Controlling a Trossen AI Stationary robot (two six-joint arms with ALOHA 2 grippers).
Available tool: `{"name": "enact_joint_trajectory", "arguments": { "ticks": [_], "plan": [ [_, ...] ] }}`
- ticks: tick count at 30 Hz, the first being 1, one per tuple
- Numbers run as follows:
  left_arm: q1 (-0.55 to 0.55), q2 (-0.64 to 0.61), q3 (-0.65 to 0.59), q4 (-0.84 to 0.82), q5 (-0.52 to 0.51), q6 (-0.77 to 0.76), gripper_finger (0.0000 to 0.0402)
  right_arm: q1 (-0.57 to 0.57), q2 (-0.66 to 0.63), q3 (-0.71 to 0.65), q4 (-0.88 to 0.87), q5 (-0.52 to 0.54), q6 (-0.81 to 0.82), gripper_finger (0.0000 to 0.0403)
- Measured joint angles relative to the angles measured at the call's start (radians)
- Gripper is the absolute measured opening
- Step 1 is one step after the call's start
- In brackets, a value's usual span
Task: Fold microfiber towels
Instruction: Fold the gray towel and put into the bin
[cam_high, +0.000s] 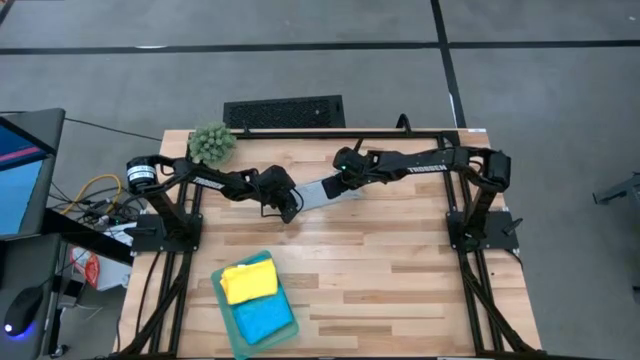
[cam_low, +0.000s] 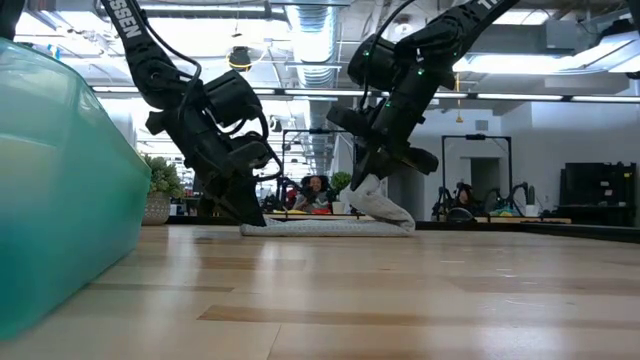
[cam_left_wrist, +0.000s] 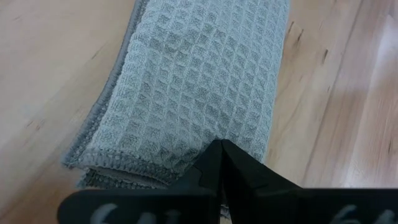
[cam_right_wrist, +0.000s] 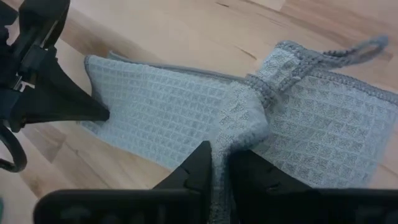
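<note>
I am pinching a raised fold of the grey towel (cam_right_wrist: 186, 118) between my right jaws (cam_right_wrist: 219, 163), set narrowly on the cloth. My left jaws (cam_left_wrist: 221, 155) are shut tight, their tips pressing on the towel's other end. The towel is lying folded into a strip near the tabletop's (cam_high: 400, 280) far edge, about midway along it. The yellow towel (cam_high: 248, 282) and blue towel (cam_high: 264, 318) are sitting next to each other by the near left corner.
</note>
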Motion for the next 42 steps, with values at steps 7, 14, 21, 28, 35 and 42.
{"name": "enact_joint_trajectory", "arguments": {
  "ticks": [7, 14, 21, 28, 35, 42],
  "plan": [
    [0.000, 0.000, 0.000, 0.000, 0.000, 0.000, 0.0000, 0.000, 0.000, 0.000, 0.000, -0.018, -0.010, 0.0103],
    [0.000, 0.000, 0.001, 0.002, 0.000, 0.001, 0.0000, -0.001, 0.000, 0.000, 0.002, -0.018, -0.011, 0.0154],
    [0.000, 0.000, 0.002, 0.006, 0.000, 0.001, 0.0000, -0.001, 0.000, 0.000, 0.064, 0.021, -0.018, 0.0190],
    [0.000, -0.001, 0.002, 0.006, 0.000, 0.000, 0.0000, 0.012, -0.038, 0.001, 0.034, 0.002, -0.106, 0.0191],
    [0.000, -0.001, 0.002, 0.006, 0.000, 0.000, 0.0000, 0.118, -0.030, 0.002, -0.030, 0.107, -0.307, 0.0177],
    [0.000, -0.001, 0.002, 0.007, 0.001, -0.012, 0.0000, 0.139, 0.045, -0.003, -0.036, 0.220, -0.274, 0.0158]
  ]
}}
